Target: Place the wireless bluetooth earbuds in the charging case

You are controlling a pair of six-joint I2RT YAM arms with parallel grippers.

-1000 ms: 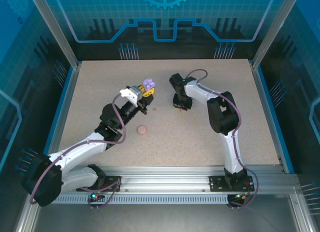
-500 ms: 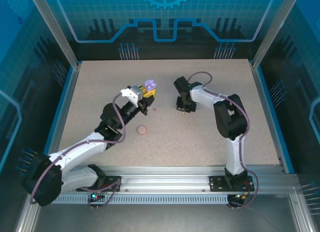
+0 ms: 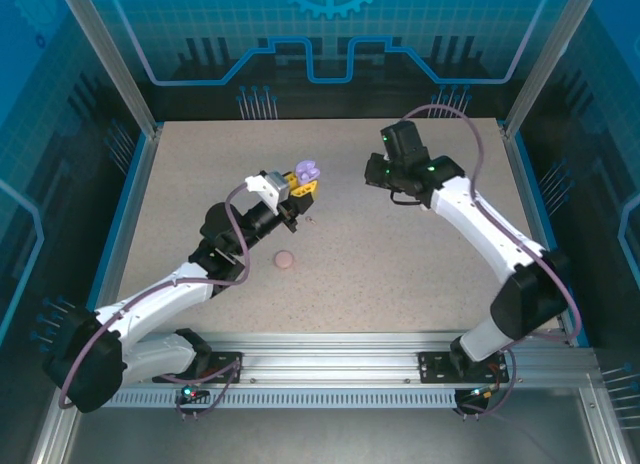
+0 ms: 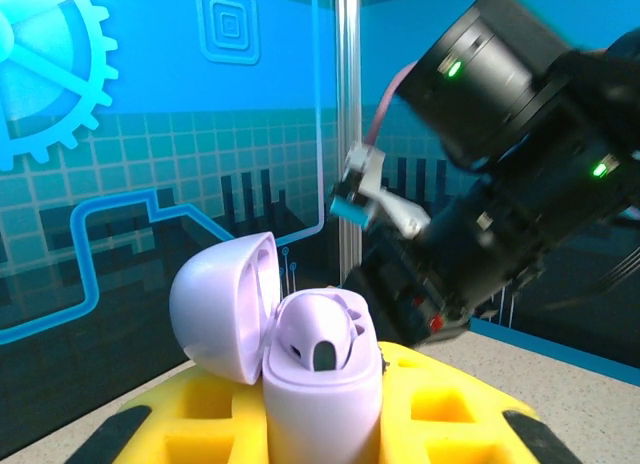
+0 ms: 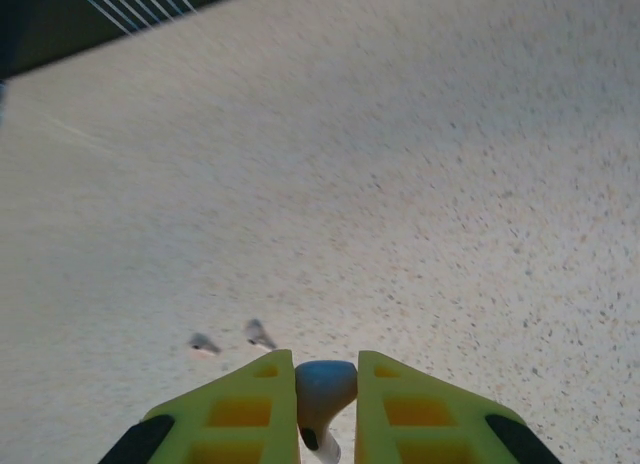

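Observation:
My left gripper is shut on an open purple charging case, held upright above the table between its yellow fingers. The lid is tipped back to the left, and one purple earbud sits in the case. My right gripper hangs in the air to the right of the case, apart from it. Its yellow fingers are shut on a pale stemmed earbud, head up and stem down. The right arm looms close behind the case in the left wrist view.
A closed pink case lies on the table near the left forearm. A tiny earbud lies below the held case. Two small earbuds lie on the speckled tabletop under my right gripper.
My right gripper has risen off the table and swung to the right and back, carrying the earbud. My left gripper has shifted slightly right with the purple case.

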